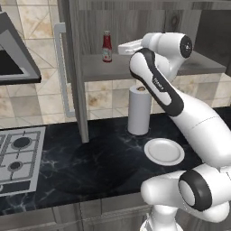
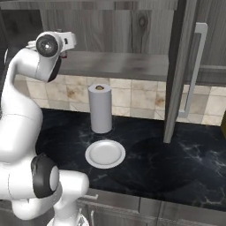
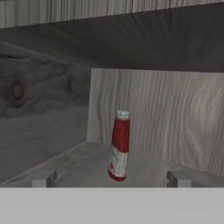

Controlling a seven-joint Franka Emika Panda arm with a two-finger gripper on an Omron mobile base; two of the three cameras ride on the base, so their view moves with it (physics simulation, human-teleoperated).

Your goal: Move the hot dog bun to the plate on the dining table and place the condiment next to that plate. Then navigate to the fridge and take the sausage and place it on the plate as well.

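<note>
Red condiment bottle (image 3: 119,146) upright on the wooden shelf (image 1: 97,67), gripper (image 3: 109,179) lined up, not yet on it.
I judge the reach needs a level, straight push so the fingers (image 3: 43,179) pass either side of the bottle below its cap without tipping it; fingers are spread wide, empty, bottle centred between and beyond them, apart. Plate (image 1: 164,151) sits down on the black counter (image 1: 103,162) by the paper towel roll (image 1: 139,110).

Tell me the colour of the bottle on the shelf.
Red, with a pale cap and a light label; the bottle shows best in the hand view.
</note>
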